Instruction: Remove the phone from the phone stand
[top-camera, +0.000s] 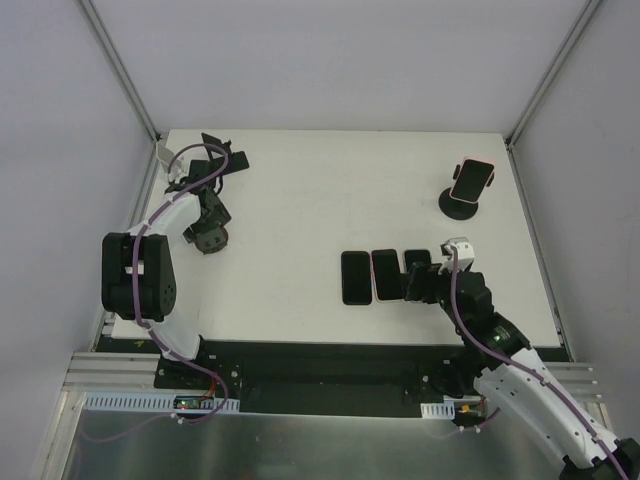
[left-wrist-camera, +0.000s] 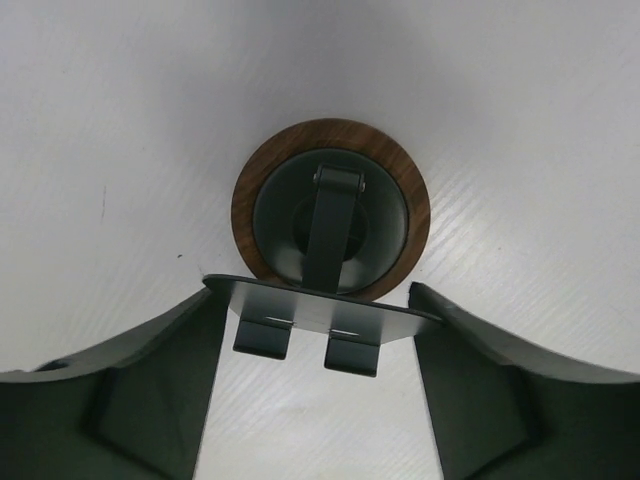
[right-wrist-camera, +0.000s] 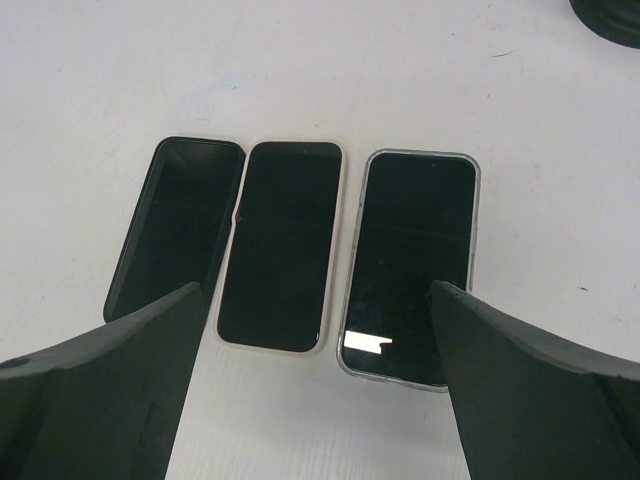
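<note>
The phone (top-camera: 470, 177), pink-edged, sits tilted in the black phone stand (top-camera: 459, 205) at the far right of the table (top-camera: 300, 200), well apart from both arms. The right gripper (right-wrist-camera: 315, 292) hovers over three loose phones (right-wrist-camera: 280, 245) lying flat side by side, its fingers (right-wrist-camera: 120, 380) spread wide and holding nothing. The left wrist view shows the left gripper (left-wrist-camera: 318, 300) spread wide either side of the cradle plate (left-wrist-camera: 320, 310) of a second stand (left-wrist-camera: 400, 180) with a wood-rimmed base; whether it touches the plate is unclear.

Three black-screened rectangular phones (right-wrist-camera: 278, 245) lying flat; one pink-edged phone (top-camera: 471, 178) propped. Two round-based phone stands (left-wrist-camera: 330, 225), possibly a third, unclear.
</note>
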